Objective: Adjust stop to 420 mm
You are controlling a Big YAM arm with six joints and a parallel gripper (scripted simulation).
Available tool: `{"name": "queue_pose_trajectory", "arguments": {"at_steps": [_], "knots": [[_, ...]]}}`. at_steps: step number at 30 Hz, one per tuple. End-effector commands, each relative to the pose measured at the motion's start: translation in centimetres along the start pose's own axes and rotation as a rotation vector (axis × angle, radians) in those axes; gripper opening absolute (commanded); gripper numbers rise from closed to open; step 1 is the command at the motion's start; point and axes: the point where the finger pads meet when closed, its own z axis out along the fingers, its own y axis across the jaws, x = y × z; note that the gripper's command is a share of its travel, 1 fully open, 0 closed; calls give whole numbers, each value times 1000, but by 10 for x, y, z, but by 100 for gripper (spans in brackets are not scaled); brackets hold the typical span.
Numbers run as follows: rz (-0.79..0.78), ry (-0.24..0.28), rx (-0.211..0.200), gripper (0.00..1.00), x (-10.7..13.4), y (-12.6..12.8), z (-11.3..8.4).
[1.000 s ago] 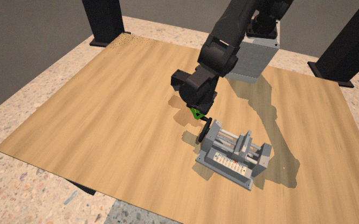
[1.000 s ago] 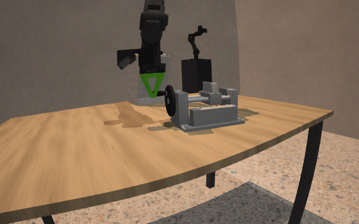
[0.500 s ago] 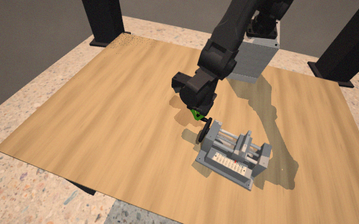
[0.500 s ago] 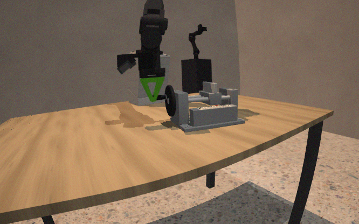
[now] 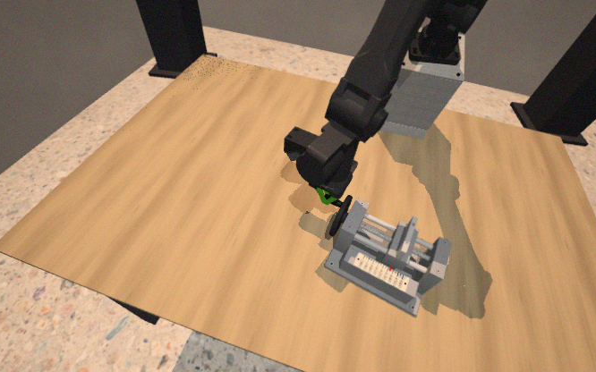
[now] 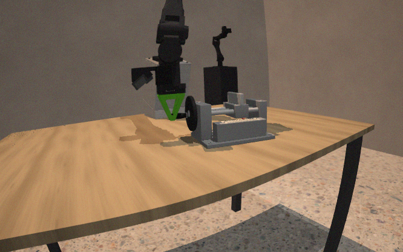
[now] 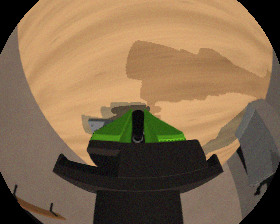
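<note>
I'm on the setting step now, my gripper [image 5: 327,201] [image 6: 172,119] [image 7: 138,113] pinching the crank knob [image 5: 336,202] [image 6: 181,115] [image 7: 137,125] of the handwheel [image 5: 340,215] [image 6: 191,113] at the stop fixture's end, and next I'd wind gently, checking the red pointer [image 5: 390,268] [image 6: 243,118] against 420 before releasing.

The bench [image 5: 190,184] [image 6: 109,175] [image 7: 81,60] is tan with streaky grain; the pincer [image 5: 327,196] [image 6: 172,117] [image 7: 138,113] is green, the handwheel [image 5: 338,216] [image 6: 191,113] black, the pointer [image 5: 390,268] [image 6: 242,118] red.
</note>
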Motion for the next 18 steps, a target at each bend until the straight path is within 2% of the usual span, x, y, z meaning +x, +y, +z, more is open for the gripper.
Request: {"name": "queue_pose_trajectory", "arguments": {"at_steps": [1,5,7,9,18], "knots": [[-2,-5,-5,6,4,7,13],[-3,1,39,6,6,-12,17],[-1,1,36,6,6,-8,17],[-1,-2,16,6,4,7,16],[0,-1,15,6,5,21,24]]}}
